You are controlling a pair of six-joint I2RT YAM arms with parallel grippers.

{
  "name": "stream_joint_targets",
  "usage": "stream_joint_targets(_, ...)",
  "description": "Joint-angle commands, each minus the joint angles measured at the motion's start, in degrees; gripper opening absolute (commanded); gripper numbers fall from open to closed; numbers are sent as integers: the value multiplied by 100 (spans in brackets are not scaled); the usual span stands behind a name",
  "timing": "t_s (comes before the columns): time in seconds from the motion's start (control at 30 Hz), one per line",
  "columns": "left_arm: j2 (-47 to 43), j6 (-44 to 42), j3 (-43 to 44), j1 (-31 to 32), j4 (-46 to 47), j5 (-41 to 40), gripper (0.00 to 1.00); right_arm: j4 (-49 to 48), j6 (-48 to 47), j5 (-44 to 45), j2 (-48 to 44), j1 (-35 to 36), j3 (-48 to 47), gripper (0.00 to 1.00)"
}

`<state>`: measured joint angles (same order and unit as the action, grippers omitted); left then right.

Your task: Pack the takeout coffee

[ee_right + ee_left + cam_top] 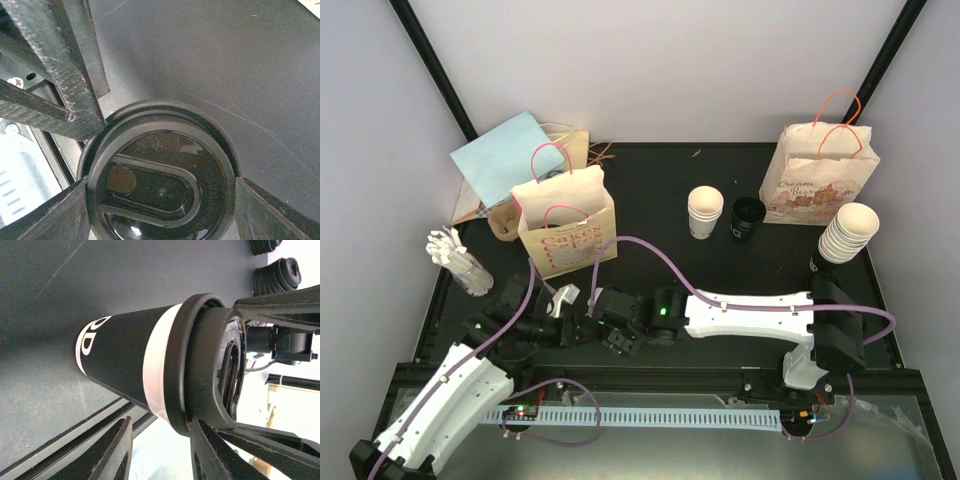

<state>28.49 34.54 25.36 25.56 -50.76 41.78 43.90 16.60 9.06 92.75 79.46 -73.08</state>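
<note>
Jaws of right pincer [165, 205] wide, clamped on cup lid [160, 150]

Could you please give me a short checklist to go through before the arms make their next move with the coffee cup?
1. Lid on the black cup: ok, its rim sits over the cup's mouth.
2. Lid snapped down all round: cannot tell, the far side is hidden.
3. Right gripper on the lid: ok, its jaws press the rim from both sides.
4. Left gripper holding the cup: cannot tell, its jaws show only beside the cup.
5. Nearest paper bag upright: ok, handles up.
6. Bag mouth open wide enough for the cup: cannot tell from the top view.
</note>
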Motion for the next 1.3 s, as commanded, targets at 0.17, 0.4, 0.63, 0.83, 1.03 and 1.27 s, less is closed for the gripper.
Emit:
stream_joint_targets(0.17, 70, 856, -426, 85, 1592, 638, 34, 377, 131, 411, -321, -93, 617, 73)
stream_joint_targets(0.4, 280, 1330, -642, 221, 2586, 796, 34, 432, 103, 408, -538, -341, 756, 73)
stream_joint_targets(0.63, 625, 1731, -789, 483, 3505, 623, 30, 370, 27, 295, -650, -423, 994, 73)
stream_joint_targets(0.83, 867, 1776, -855, 533, 3719, 519, 26, 338, -13, 179, -627, -423, 1037, 73)
stream_joint_targets(1.03, 965, 1653, -841, 543, 3502, 246, 18, 369, -23, 149, -600, -428, 1054, 72)
stream_joint_targets(1.27, 931, 1598, -843, 545, 3268, -22, 16, 400, -31, 147, -600, -434, 1068, 72)
